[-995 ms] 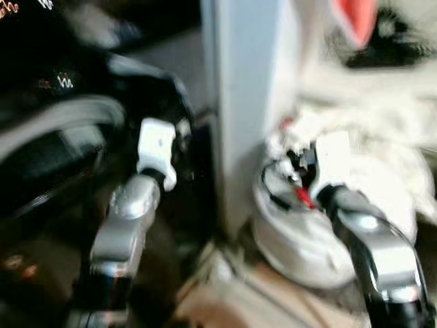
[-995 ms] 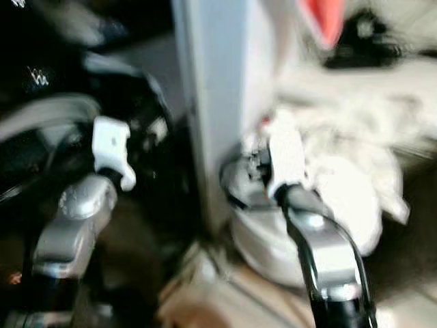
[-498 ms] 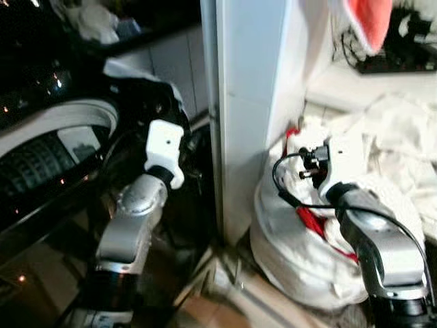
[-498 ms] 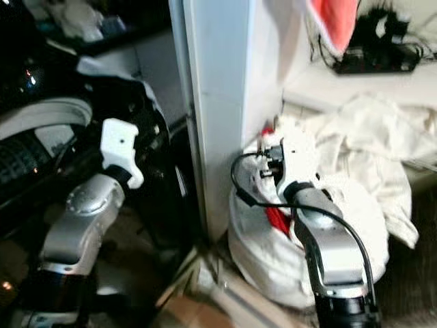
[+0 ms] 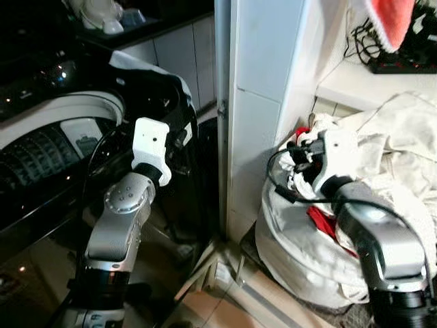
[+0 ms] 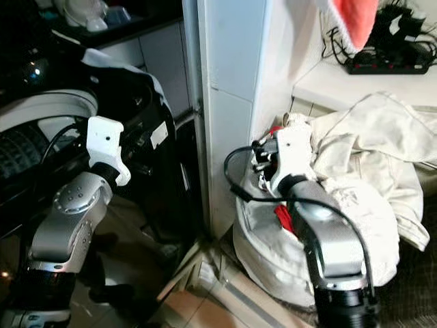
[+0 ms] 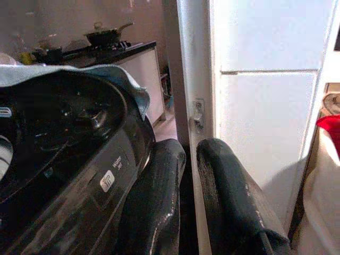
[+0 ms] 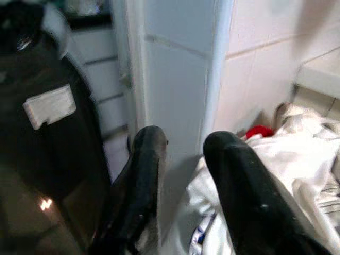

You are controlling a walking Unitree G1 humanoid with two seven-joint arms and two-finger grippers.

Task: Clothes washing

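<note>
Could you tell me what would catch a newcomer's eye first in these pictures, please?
The big heap of white crumpled laundry in a white sack on the floor, right of the pale tiled pillar, stands out first, with a red cloth peeking from it. The right end effector hovers open above that heap. Left of the pillar sits the glossy black washing machine, with the left end effector beside it.

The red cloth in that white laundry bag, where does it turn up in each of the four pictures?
Left eye view: red cloth in the white laundry bag's mouth, beside the right arm.
Right eye view: same spot, lower middle.
Left wrist view: a red patch at the right edge.
Right wrist view: a small red patch beyond the right pincer.
Shared landmark: the white tiled pillar.
</note>
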